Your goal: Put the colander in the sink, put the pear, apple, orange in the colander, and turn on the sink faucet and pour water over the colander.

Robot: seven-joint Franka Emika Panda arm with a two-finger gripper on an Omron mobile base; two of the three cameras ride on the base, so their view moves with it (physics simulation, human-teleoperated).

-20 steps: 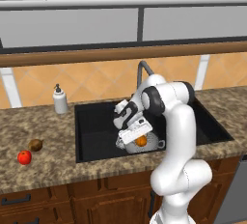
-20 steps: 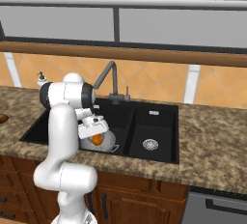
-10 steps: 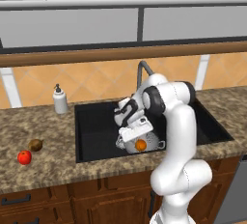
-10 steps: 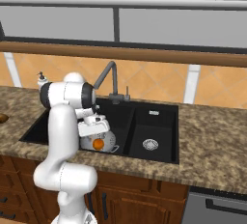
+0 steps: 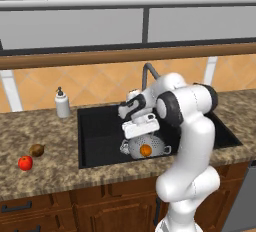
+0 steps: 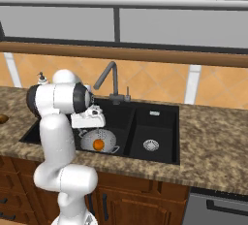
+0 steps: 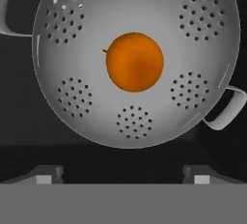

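The speckled brown stone bench (image 5: 45,176) runs across the middle of the left base view, and the black rectangular double-basin sink (image 5: 100,136) is set into it at centre frame. In the larger basin sits the silvery-white perforated metal colander (image 5: 150,148) with its two loop handles, so that first step looks done. The tall dark grey faucet (image 6: 109,76) with its angled spout stands behind the sink, just above centre in the right base view; no water shows, so I judge it is not yet turned on.

The pincer (image 7: 123,175) hangs above the colander with its two dark tips spread wide at the bottom of the hand view and nothing between them. Directly below, the small bright orange fruit (image 7: 134,62) rests on the colander's floor, apart from the tips.

At the lower left of the left base view, the shiny red apple (image 5: 25,163) and the brownish-olive pear (image 5: 36,150) lie just beside each other on the bench, well apart from the sink. By my reckoning, one fruit of three is in; the apple, the pear and the water remain.
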